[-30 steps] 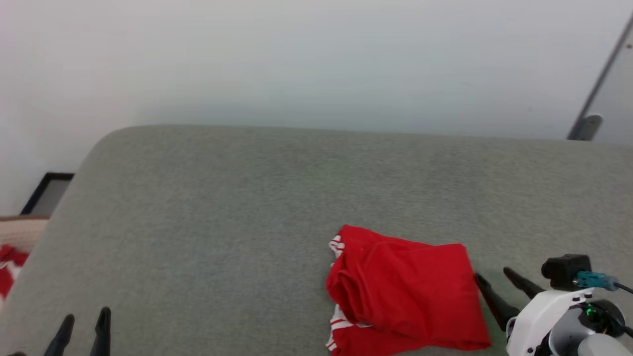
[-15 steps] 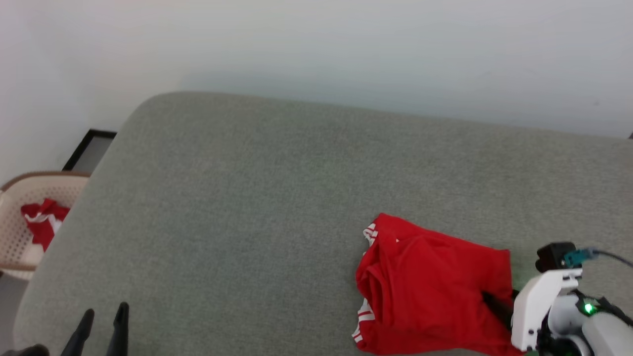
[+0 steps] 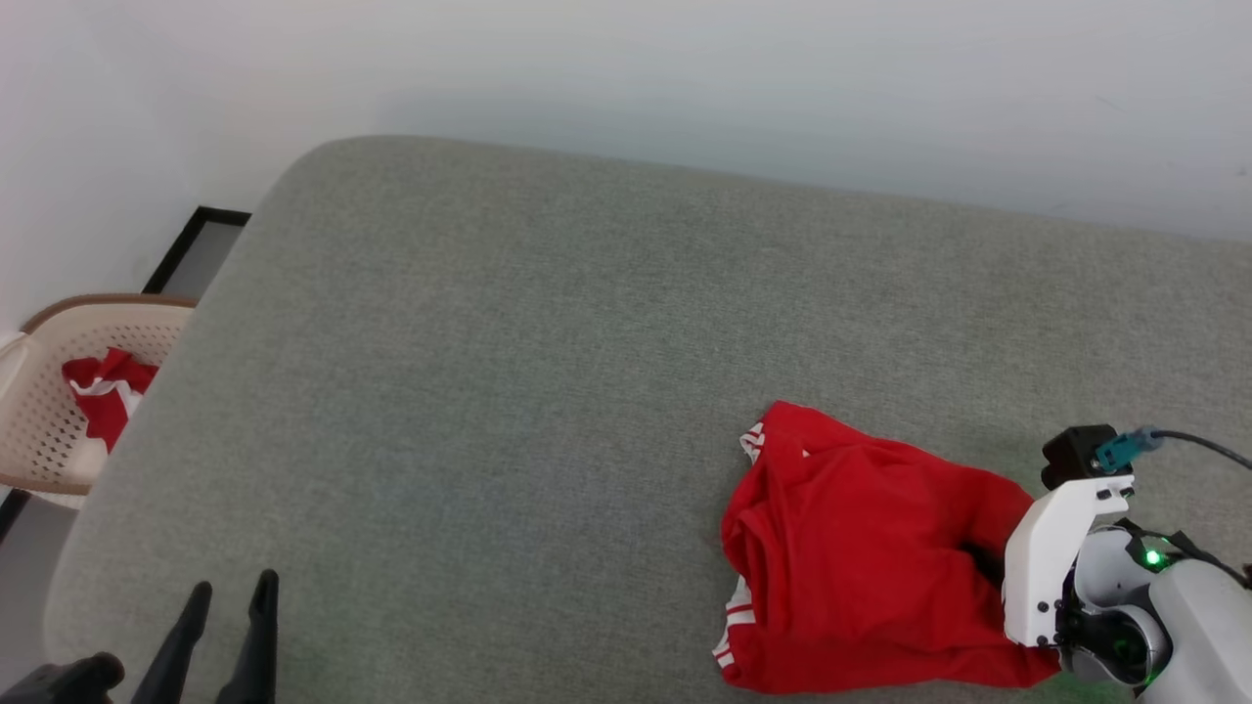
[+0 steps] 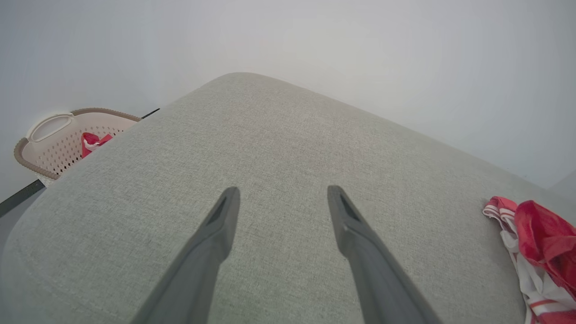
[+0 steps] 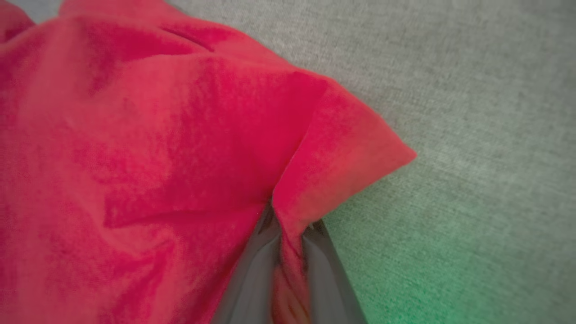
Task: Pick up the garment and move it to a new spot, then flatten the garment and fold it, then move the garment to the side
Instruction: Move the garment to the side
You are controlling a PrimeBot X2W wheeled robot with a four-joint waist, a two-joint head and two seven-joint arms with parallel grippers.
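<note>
A broad grey woven-fabric padded surface with rounded corners point(image 3: 489, 391) takes up most of the head view. It gives a soft, bare bed on which cloth can be dragged and spread.

The garment, a crumpled red jersey T-shirt with red-and-white striped trim point(image 3: 861, 567), lies bunched on this surface at the lower right of the head view, striped edge turned to frame left. Heaped like this, it is probably at the first step, to be lifted and carried to a new spot.

A cream perforated plastic laundry basket point(image 3: 39, 391) stands off the surface's edge at far left, with another red-and-white cloth point(image 3: 103, 396) inside.

The right gripper point(image 5: 292, 218) sits at the garment's right border. In the right wrist view its two dark fingers are drawn close and pinch a raised ridge of red fabric near a pointed corner. An edge hold likely lets the rest trail free.

The left gripper point(image 4: 283, 191) hovers at lower left over bare grey fabric. Its fingers are spread wide and well apart from the garment, seemingly kept clear while one arm does the lifting.
</note>
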